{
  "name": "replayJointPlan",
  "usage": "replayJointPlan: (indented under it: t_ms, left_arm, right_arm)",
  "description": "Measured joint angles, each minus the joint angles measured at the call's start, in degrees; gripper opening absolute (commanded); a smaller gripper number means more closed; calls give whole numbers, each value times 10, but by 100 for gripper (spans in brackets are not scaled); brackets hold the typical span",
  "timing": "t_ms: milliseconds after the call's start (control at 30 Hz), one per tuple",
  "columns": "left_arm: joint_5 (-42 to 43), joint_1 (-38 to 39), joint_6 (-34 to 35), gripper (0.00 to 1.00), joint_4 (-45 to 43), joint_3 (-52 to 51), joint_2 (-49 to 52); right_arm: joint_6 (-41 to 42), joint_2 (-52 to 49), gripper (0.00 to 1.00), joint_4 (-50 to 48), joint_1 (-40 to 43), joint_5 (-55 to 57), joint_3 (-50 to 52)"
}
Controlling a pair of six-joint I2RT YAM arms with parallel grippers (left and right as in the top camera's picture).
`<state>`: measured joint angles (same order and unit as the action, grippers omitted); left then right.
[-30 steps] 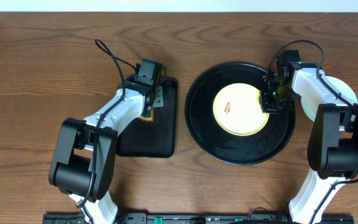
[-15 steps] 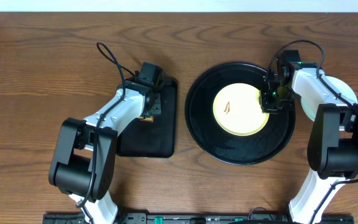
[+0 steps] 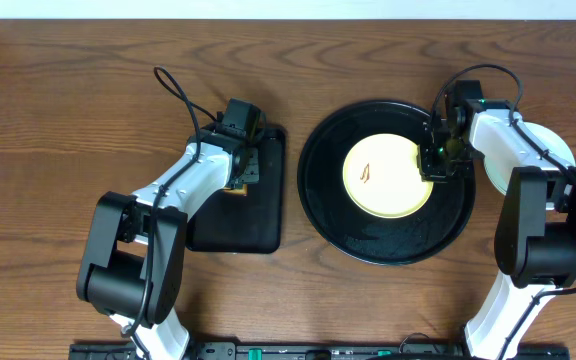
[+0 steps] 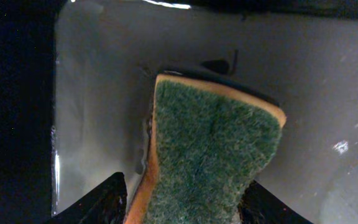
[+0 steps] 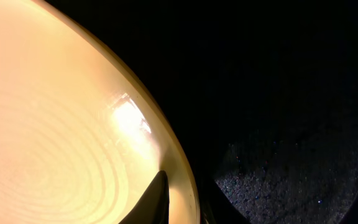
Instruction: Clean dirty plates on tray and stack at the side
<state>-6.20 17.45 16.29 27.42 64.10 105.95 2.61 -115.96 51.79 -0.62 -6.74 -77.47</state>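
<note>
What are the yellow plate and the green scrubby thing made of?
The round yellow plate looks like glossy plastic or glazed ceramic: it shines and shows fine rings. The green-topped orange sponge looks like soft foam under a rough fibre pad.

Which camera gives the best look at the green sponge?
The left wrist view: the sponge fills it, green scouring face and orange edge, between the left gripper's open fingers. Overhead shows only an orange sliver beneath that arm. The right wrist view shows just the yellow plate, no sponge.
</note>
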Motion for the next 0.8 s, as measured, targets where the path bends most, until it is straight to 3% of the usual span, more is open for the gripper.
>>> replayJointPlan:
  t_ms: [133, 500, 600, 767, 800]
  left_arm:
    - [0, 0, 1, 38, -7, 0, 0]
    - [5, 2, 0, 39, -4, 0, 0]
    - [5, 2, 1, 31, -4, 0, 0]
    - [7, 2, 0, 29, -4, 0, 0]
    - [7, 2, 0, 22, -4, 0, 0]
  right_arm:
    - [0, 0, 15, 0, 0, 0, 0]
    - [0, 0, 15, 0, 0, 0, 0]
    - [0, 0, 15, 0, 0, 0, 0]
    - [0, 0, 15, 0, 0, 0, 0]
    - [0, 0, 15, 0, 0, 0, 0]
